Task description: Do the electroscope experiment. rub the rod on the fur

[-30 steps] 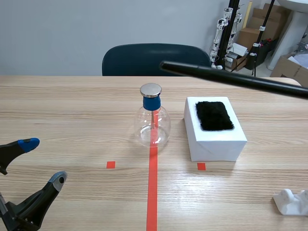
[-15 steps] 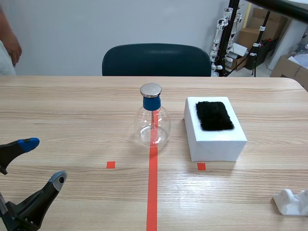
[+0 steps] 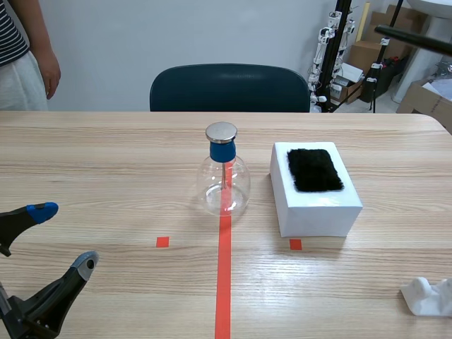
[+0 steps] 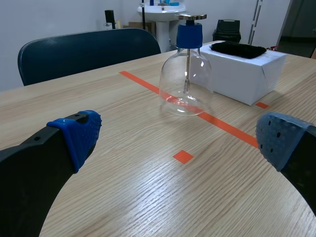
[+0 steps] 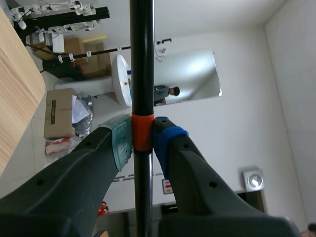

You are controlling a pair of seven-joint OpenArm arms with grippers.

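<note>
A black rod with an orange band stands clamped between the pads of my right gripper, which is shut on it and points about level. In the scene view only the rod's tip shows, high at the far right. The black fur patch lies on a white box right of the glass electroscope flask with a blue neck and metal cap. My left gripper hovers open low at the near left, and the flask is ahead of it in the left wrist view.
A dark chair stands behind the table. A person stands at the far left. A rigid white holder stands at the near right. Cardboard boxes and stands fill the back right corner.
The rod swung from across the scene above the box up and away to the upper right. A person has come into view at the far left. The left arm stayed still.
</note>
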